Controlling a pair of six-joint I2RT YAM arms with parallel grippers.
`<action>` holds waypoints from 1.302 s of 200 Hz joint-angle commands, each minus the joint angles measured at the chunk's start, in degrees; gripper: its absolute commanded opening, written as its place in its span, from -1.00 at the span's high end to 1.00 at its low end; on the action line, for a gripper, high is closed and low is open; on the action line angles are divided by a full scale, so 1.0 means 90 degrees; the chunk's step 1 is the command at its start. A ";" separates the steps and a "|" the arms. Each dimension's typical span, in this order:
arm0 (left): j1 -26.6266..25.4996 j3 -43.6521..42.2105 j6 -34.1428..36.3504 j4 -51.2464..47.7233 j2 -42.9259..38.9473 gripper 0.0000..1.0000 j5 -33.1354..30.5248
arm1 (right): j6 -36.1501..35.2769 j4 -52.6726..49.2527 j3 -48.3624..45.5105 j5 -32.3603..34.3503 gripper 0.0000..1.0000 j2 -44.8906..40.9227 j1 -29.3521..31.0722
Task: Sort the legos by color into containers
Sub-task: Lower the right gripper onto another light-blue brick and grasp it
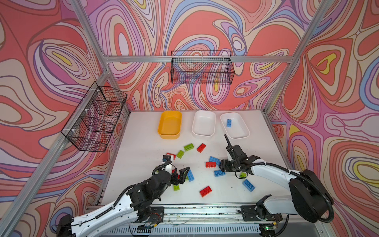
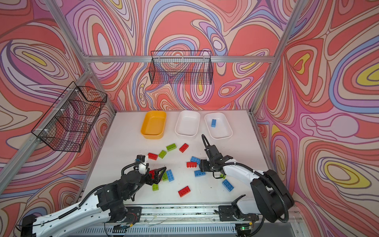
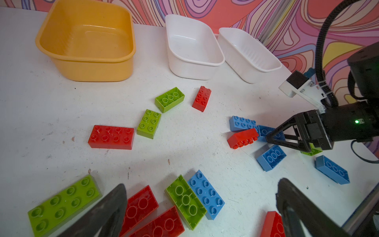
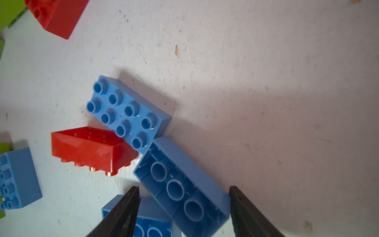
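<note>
Red, lime green and blue legos lie scattered over the white table (image 1: 143, 143). My right gripper (image 4: 184, 189) is open low over an upturned blue lego (image 4: 180, 188), one finger on each side; one finger sits at its corner and a gap shows at the other. A studded blue lego (image 4: 127, 110) and a tipped red lego (image 4: 92, 147) lie just beyond. My left gripper (image 3: 203, 184) is wide open above an upturned green lego (image 3: 185, 201), a blue one (image 3: 206, 195) and red ones (image 3: 141, 205). Of the containers, the yellow-orange tub (image 1: 169, 123) and the middle white tub (image 1: 204, 123) are empty.
The right white tub (image 1: 238, 129) holds one blue lego (image 1: 229, 122). Loose bricks include a green one (image 1: 188, 147), a red one (image 1: 201, 147), a red one (image 1: 205, 191) and a blue one (image 1: 248, 185). Black wire baskets (image 1: 96, 119) hang on the walls.
</note>
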 commanded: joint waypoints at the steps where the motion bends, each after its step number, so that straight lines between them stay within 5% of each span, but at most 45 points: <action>1: -0.0028 -0.0015 0.0003 0.0115 -0.0016 -1.00 0.0009 | 0.0073 -0.0017 -0.0024 0.0101 -0.43 -0.0188 0.0042; 113: -0.0028 -0.0112 -0.0091 -0.0284 -0.0521 -1.00 -0.0156 | -0.0826 -0.0291 0.0681 0.0050 -0.46 0.0422 0.0063; 175: -0.0028 -0.0091 -0.0078 -0.0247 -0.0419 -1.00 -0.0133 | -0.0904 -0.0195 0.0772 0.0167 -0.44 0.1125 0.0641; 260: -0.0028 -0.0100 -0.0066 -0.0390 -0.0607 -1.00 -0.0167 | -0.0301 -0.0486 0.0778 0.1128 -0.09 0.1346 0.0846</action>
